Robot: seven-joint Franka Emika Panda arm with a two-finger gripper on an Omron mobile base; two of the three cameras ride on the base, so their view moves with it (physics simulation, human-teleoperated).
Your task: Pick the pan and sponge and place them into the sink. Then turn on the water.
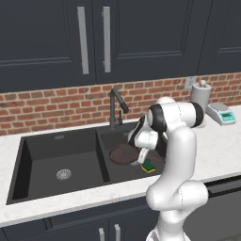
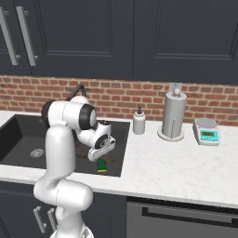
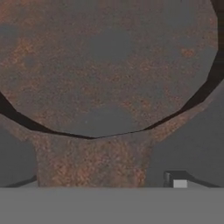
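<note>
My jaws' state I cannot tell; they hang just above the pan (image 3: pixel 105 65), which lies in the sink's (image 1: pixel 28 164) narrower right basin beside the sponge (image 1: pixel 149 166). Lifting carelessly, I could catch its handle (image 3: pixel 89 159) and tip it.

cabinets: dark navy upper cabinets (image 1: pixel 141 37) with long silver bar handles (image 1: pixel 83 40) hang above the wall
backsplash: red brick wall (image 2: pixel 139 100) runs behind the counter
counter: white speckled countertop (image 2: pixel 176 167)
soap dispenser: small pale bottle (image 2: pixel 138 122) stands upright near the wall
paper towel holder: tall grey roll on a round base (image 2: pixel 174 117), just right of the bottle
scale: small white kitchen scale with a teal display (image 2: pixel 207 131), right of the roll
outlet: pale wall plate (image 1: pixel 190 82) on the brick
</note>
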